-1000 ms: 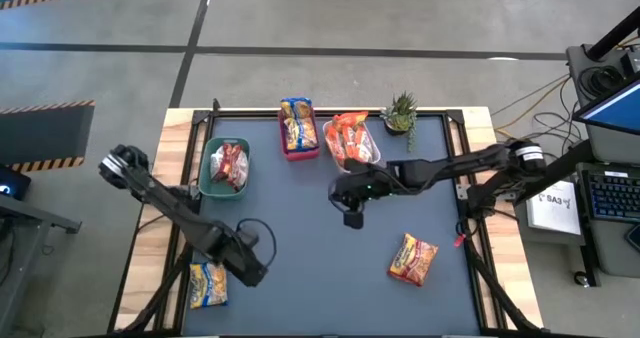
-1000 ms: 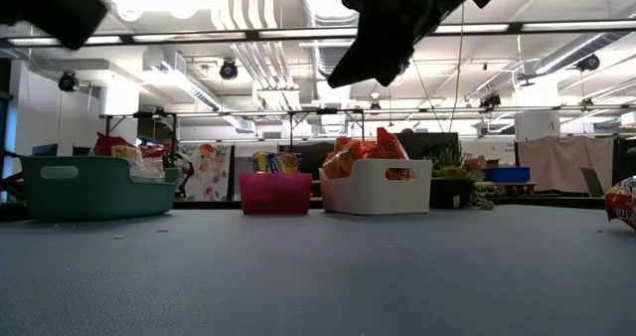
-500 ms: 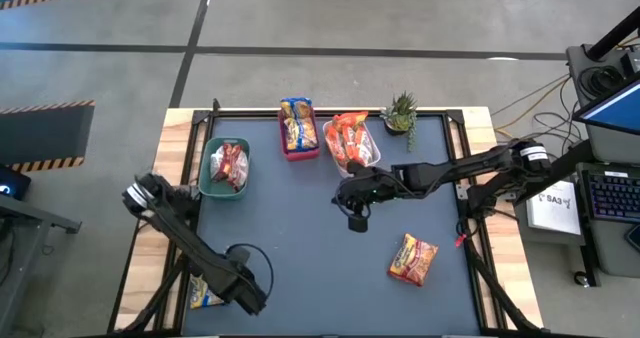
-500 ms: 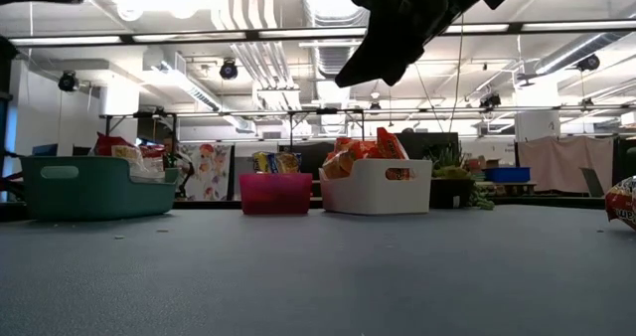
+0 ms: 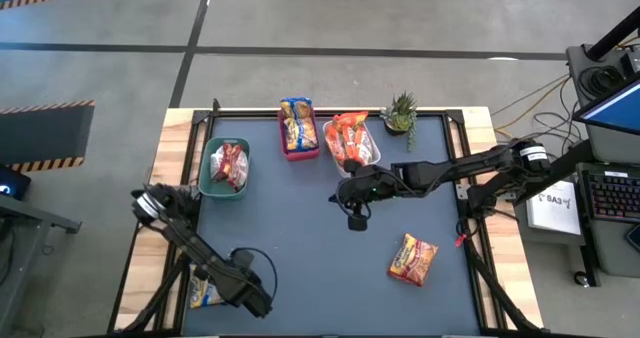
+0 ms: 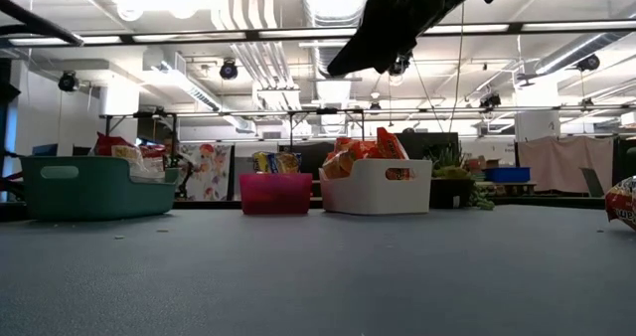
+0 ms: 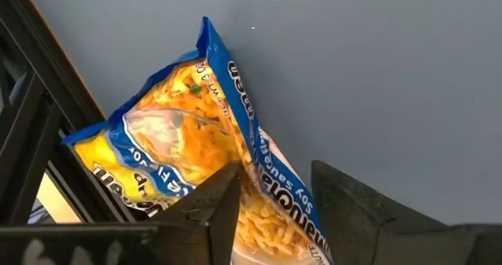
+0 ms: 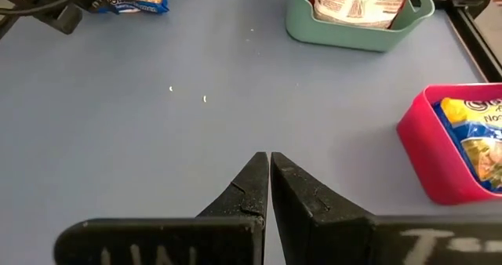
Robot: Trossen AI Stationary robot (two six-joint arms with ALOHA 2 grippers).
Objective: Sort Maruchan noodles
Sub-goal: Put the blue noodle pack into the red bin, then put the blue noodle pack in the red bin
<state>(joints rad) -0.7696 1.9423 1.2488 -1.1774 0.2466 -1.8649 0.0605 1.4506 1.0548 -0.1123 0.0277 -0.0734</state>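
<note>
A yellow-and-blue noodle packet [image 7: 184,132] lies at the table's near left corner [image 5: 205,293], one end over the table's frame. My left gripper [image 7: 274,171] points steeply down at it, open, one finger on each side of the packet's long blue edge. An orange packet [image 5: 413,258] lies flat on the mat at the near right and shows at the low view's right edge [image 6: 624,202]. My right gripper [image 5: 352,218] hangs shut above the table's middle, holding nothing [image 8: 269,157]. My left gripper comes from above with its fingers across the packet's blue edge [image 7: 263,183]. One finger [image 7: 216,206] stands over the packet's face, the other [image 7: 349,206] over the bare mat. Whether either finger touches the packet, I cannot tell.
Along the far edge stand a green bin [image 5: 224,166] with red packets, a red bin [image 5: 298,128] with yellow-and-blue packets and a white bin [image 5: 352,143] with orange packets. A potted plant [image 5: 400,110] is at the far right. Grey mat [image 5: 300,248] lies bare between.
My left gripper has gone down and toward the table's near edge, tipping steeply downward over the yellow-and-blue packet. The packets have not moved.
</note>
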